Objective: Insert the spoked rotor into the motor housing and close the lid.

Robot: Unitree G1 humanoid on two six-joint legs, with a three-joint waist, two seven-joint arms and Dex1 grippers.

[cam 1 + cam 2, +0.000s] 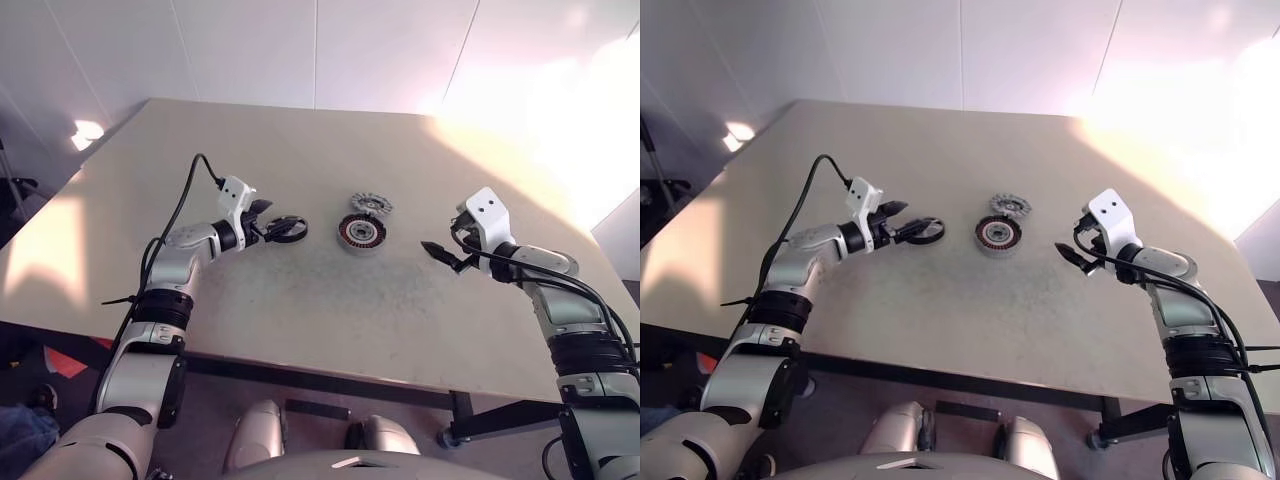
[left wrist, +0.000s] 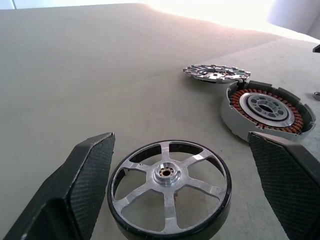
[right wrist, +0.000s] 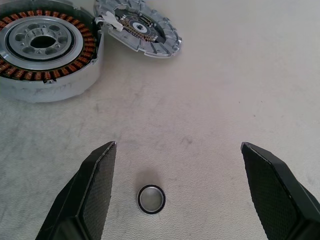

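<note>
The spoked rotor [image 2: 170, 192], a black-rimmed wheel with grey spokes, lies flat on the table between the fingers of my left gripper [image 1: 278, 228], which is open around it without clamping it. To its right sits the motor housing [image 1: 361, 232], its copper windings facing up. The lid [image 1: 371, 205], a pale slotted disc, lies just behind the housing, touching or nearly touching its rim. My right gripper [image 1: 438, 251] hovers open to the right of the housing, holding nothing. The housing [image 3: 45, 47] and lid [image 3: 140, 27] also appear in the right wrist view.
A small dark ring [image 3: 151, 199] lies on the table between my right gripper's fingers. The beige table [image 1: 300, 320] stretches wide around the parts. Strong glare falls on its far right side.
</note>
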